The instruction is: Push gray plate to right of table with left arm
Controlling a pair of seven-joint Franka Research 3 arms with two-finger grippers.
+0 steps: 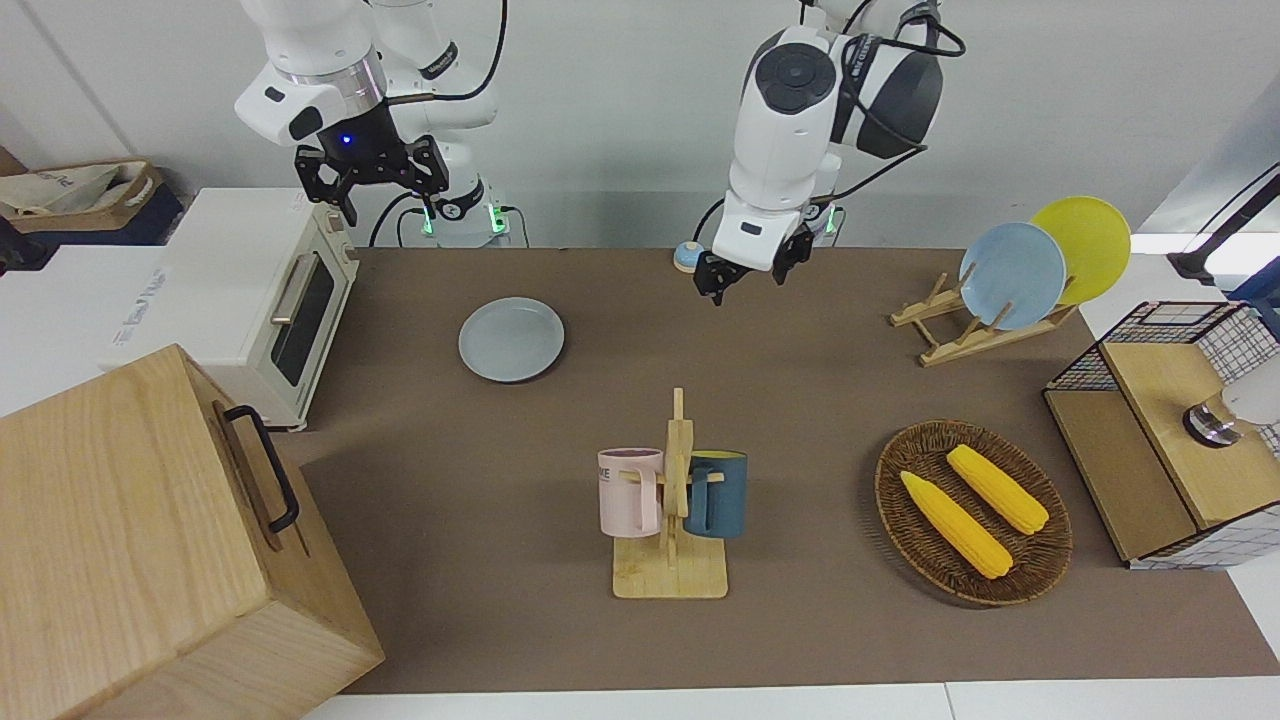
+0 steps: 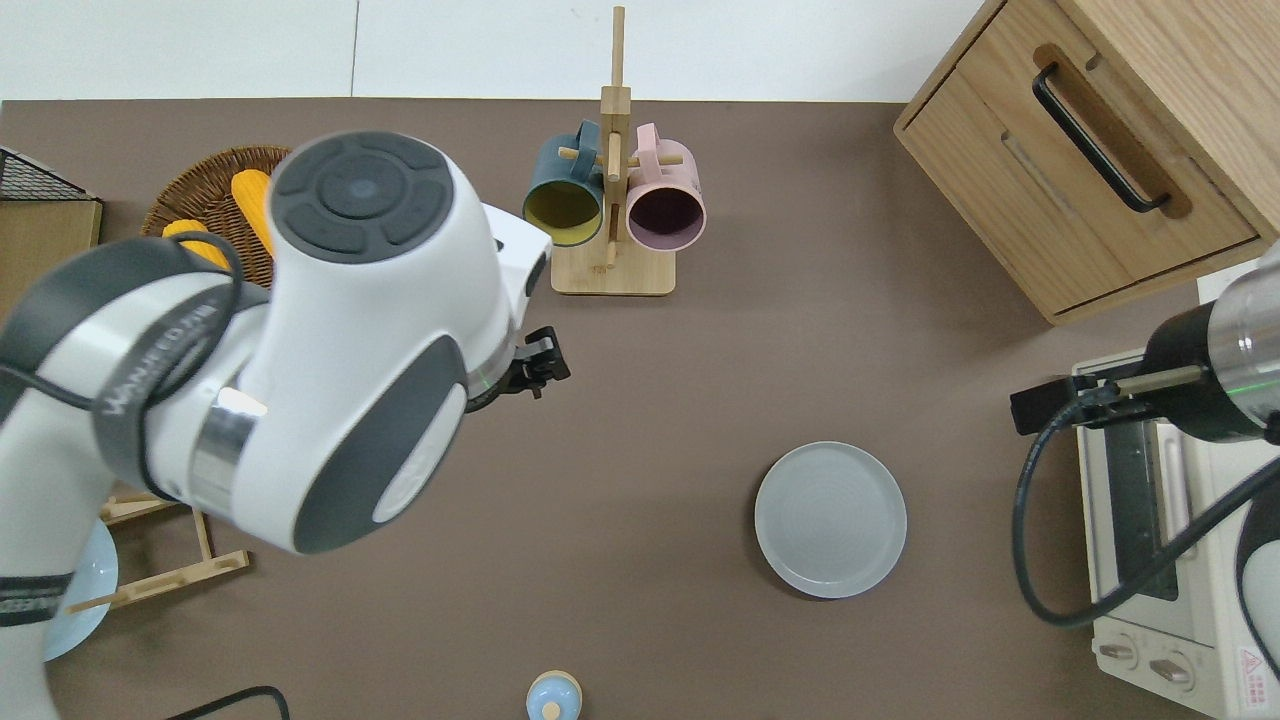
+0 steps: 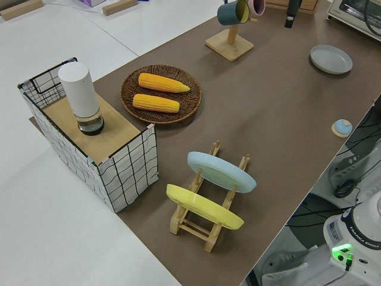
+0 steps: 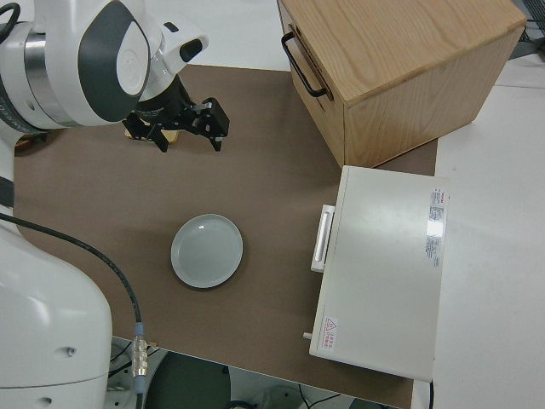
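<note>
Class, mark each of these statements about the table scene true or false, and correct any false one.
1. The gray plate lies flat on the table. True.
2. The left claw is touching the gray plate. False: it hangs in the air, well apart from the plate.
3. Two corn cobs lie in the wicker basket. True.
4. The pink mug stands on the gray plate. False: it hangs on the wooden mug rack.
5. The sky-blue plate lies flat on the table. False: it leans in the wooden plate rack.
</note>
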